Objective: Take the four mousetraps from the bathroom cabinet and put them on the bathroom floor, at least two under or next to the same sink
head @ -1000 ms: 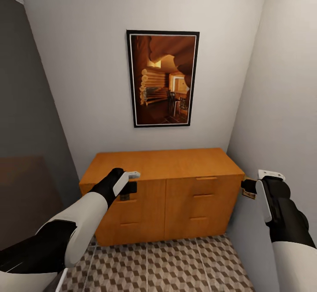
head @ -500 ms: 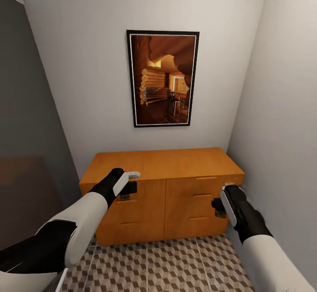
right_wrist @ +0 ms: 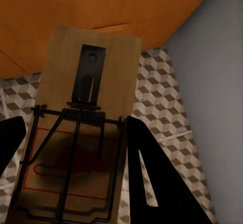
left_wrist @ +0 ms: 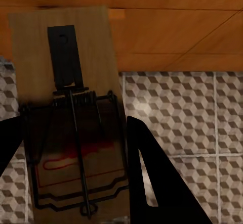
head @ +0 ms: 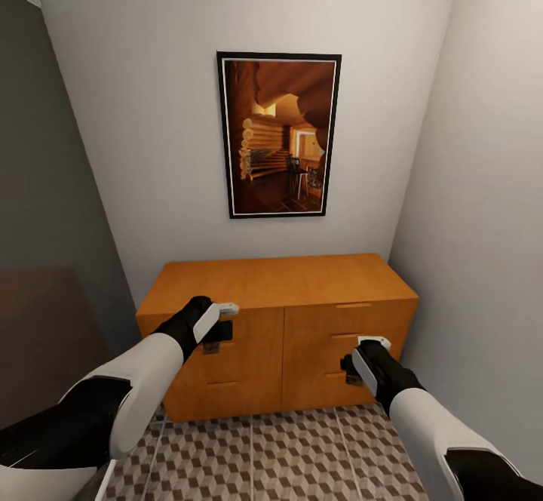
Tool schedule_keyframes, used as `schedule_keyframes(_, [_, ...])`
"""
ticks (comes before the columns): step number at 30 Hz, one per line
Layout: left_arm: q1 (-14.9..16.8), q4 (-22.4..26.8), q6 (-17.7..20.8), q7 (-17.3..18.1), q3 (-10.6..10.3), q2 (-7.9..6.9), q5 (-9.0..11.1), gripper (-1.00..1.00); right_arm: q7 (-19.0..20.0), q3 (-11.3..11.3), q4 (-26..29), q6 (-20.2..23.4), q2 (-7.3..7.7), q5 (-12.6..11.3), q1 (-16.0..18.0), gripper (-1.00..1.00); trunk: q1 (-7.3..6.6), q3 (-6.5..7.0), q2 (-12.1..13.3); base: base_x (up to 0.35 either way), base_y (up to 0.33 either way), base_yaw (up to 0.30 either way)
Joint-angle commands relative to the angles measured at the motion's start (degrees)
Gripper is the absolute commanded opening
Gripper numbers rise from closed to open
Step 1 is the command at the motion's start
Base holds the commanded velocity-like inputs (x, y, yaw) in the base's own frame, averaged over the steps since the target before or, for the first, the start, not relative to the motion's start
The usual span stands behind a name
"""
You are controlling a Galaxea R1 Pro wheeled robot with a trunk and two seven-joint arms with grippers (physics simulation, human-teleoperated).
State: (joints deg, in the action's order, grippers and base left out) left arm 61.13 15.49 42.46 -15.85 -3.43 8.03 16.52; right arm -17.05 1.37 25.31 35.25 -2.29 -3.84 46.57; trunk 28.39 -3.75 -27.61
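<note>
The orange-brown cabinet point(head: 279, 290) stands against the back wall with its drawers closed. My left gripper point(head: 220, 330) hangs in front of its left drawers, shut on a mousetrap point(head: 210, 348). In the left wrist view this mousetrap point(left_wrist: 71, 118) is a wooden board with a wire spring, clamped between the black fingers point(left_wrist: 152, 183). My right gripper point(head: 349, 369) is low in front of the right drawers, shut on a second mousetrap point(right_wrist: 86, 128) with its fingers point(right_wrist: 152, 183) on either side. The patterned bathroom floor point(head: 286, 456) lies below both. The sink is out of view.
A framed picture point(head: 279, 135) hangs above the cabinet. A grey wall point(head: 483, 222) closes the right side, close to the cabinet's end. A dark panel point(head: 45, 259) stands at the left. The cabinet point(left_wrist: 167, 27) point(right_wrist: 101, 11) fills the far part of both wrist views.
My right arm has swung from beside the right wall leftward and down to the front of the right drawers, carrying its mousetrap. The left gripper has sunk slightly.
</note>
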Motion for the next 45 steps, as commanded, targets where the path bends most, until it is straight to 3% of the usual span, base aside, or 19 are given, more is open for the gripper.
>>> schedule_keyframes(1, [0.04, -0.93, -1.02, -0.23, -0.35, -0.02, 0.54, -1.0, -0.5, -0.48, -0.01, -0.37, -0.1, -0.4, 0.06, -1.0, 0.03, -0.12, -0.12, 0.0, 0.0, 0.0])
schedule_keyframes(6, [0.04, -5.14, -5.96, 0.02, -0.42, -0.05, 0.54, -1.0, -0.55, -3.29, -0.15, -2.01, -0.24, -0.3, 0.09, -1.0, 0.03, -0.12, -0.12, 0.0, 0.0, 0.0])
schedule_keyframes(9, [0.04, -6.13, -7.16, 1.34, -0.43, -0.21, 0.48, -1.0, -0.24, -3.89, -0.15, -2.18, -0.2, -0.3, 0.1, -1.0, 0.03, -0.12, -0.12, 0.0, 0.0, 0.0])
schedule_keyframes(16, [0.04, -8.28, -8.87, 3.58, -0.49, -0.43, 0.38, -1.0, -0.21, -4.23, 0.48, -1.73, -0.18, -0.3, 0.1, -1.0, 0.03, -0.12, -0.12, 0.0, 0.0, 0.0])
schedule_keyframes(22, [0.04, -13.27, -16.89, 3.88, -0.54, -0.9, 0.24, -1.0, -0.41, -4.26, 0.62, -1.6, -0.17, -0.21, 0.1, -1.0, 0.03, -0.12, -0.12, 0.0, 0.0, 0.0])
schedule_keyframes(25, [0.04, -13.95, -18.88, 4.01, -0.64, -1.08, 0.05, -1.0, -0.49, -4.3, 0.74, -1.54, -0.17, -0.17, 0.1, -1.0, 0.03, -0.12, -0.12, 0.0, 0.0, 0.0])
schedule_keyframes(34, [0.04, -14.39, -19.82, 4.15, -0.7, -1.02, -0.08, -1.0, -1.33, -4.24, 6.46, 1.41, -0.44, -0.17, 0.1, -1.0, 0.03, -0.12, -0.12, 0.0, 0.0, 0.0])
schedule_keyframes(45, [0.04, -14.43, -19.87, 4.11, -0.71, -1.04, 0.0, -1.0, -1.97, -4.18, 7.66, 2.19, -0.87, -0.24, 0.1, -1.0, 0.03, 0.45, -0.12, 0.0, 0.0, 0.002])
